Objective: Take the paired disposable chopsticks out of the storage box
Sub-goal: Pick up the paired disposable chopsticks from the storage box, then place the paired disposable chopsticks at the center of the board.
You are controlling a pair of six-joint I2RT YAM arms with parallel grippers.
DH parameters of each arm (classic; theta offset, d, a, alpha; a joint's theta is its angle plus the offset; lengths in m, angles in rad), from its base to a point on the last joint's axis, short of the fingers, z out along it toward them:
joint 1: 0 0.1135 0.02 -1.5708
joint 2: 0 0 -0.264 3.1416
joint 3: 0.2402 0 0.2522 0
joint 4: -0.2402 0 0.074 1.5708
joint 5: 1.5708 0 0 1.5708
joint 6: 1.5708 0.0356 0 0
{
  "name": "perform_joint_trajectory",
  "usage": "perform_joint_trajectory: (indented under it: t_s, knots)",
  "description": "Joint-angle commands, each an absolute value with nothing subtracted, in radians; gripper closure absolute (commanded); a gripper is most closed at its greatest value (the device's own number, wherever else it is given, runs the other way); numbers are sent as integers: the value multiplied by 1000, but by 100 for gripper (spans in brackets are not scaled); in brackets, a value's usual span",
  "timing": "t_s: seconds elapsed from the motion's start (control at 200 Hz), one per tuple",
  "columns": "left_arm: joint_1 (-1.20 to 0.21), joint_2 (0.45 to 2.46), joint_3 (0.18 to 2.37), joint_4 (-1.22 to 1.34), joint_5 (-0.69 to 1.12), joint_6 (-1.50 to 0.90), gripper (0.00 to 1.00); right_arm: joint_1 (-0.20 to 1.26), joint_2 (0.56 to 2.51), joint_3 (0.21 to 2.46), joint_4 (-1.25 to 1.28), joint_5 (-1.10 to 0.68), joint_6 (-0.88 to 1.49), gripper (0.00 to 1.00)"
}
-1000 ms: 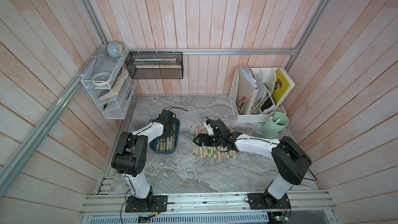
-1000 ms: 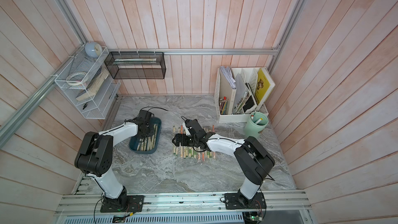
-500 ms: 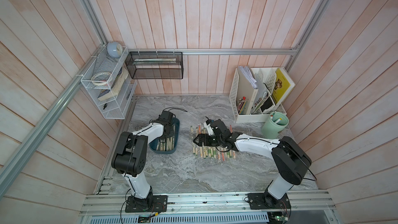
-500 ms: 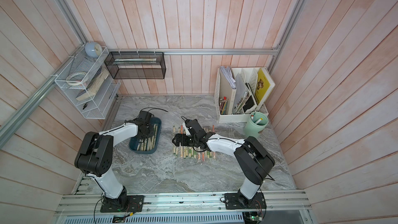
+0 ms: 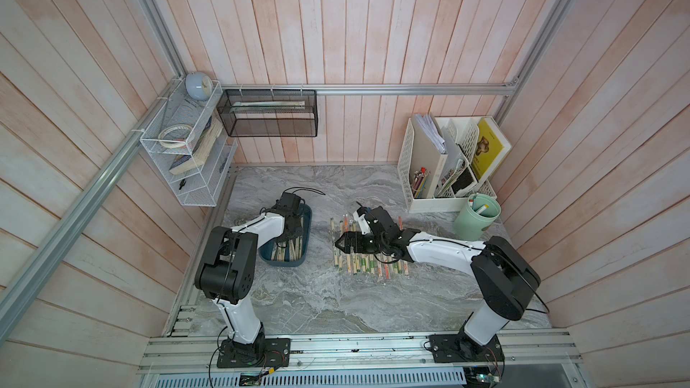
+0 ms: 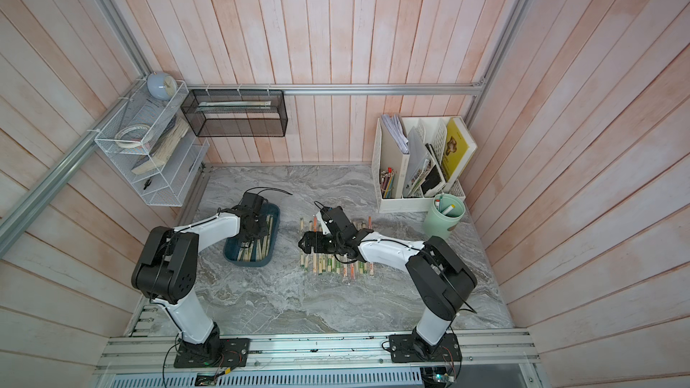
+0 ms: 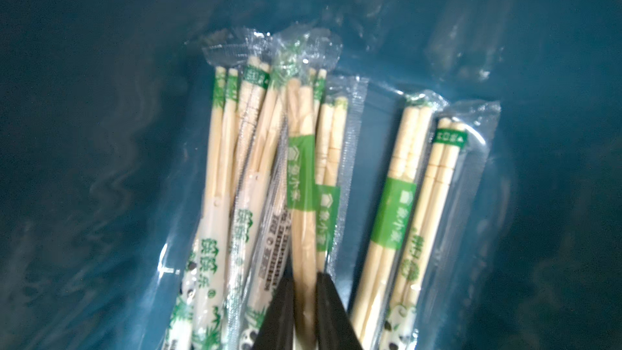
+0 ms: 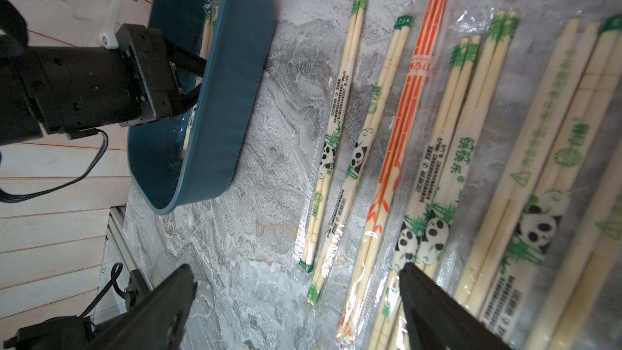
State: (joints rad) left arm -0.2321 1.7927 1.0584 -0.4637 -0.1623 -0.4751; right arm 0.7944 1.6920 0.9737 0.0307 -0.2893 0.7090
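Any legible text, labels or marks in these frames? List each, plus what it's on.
"筷筷乐" ®, green: panda sleeve on the table; again on a box sleeve in the storage box.
White characters on the green-band sleeve: blurred.
Label on the red sleeve: blurred.
Black fine print on sleeves: too small.
Cover of the yellow book: nothing legible.

Left gripper tight around chopstick pair in box

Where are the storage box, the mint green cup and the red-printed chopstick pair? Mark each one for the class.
storage box (image 8: 229,95): right wrist view, on its outer side wall.
mint green cup (image 5: 472,223): in a top view, on its outer wall.
red-printed chopstick pair (image 8: 412,95): right wrist view, on the sticks' upper length.
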Motion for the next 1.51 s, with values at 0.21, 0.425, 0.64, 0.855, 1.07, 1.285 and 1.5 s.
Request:
perform_joint_trajectory:
  t_s: [0.21, 0.425, 0.64, 0.855, 1.07, 1.285, 1.5]
  knots:
    - [-225, 1755, 1093, -524, -190, -462, 91, 800, 1669, 972, 28, -282, 698, 3]
    - [-203, 1716, 1103, -543, -195, -451, 97, 800, 1671, 971, 31, -284, 698, 3]
    - [-181, 1666, 1160, -579, -200, -422, 100, 801, 1674, 969, 35, -288, 698, 3]
    - [-192, 1596, 1220, -571, -124, -375, 100, 799, 1675, 970, 35, -285, 696, 3]
    - [-301, 1581, 1261, -568, -110, -382, 100, 794, 1671, 963, 36, -279, 697, 3]
    - [-416, 1644, 1265, -522, -101, -452, 100, 781, 1643, 926, 37, -261, 699, 3]
    - [-489, 1762, 1265, -498, -117, -515, 100, 781, 1598, 858, 41, -246, 709, 3]
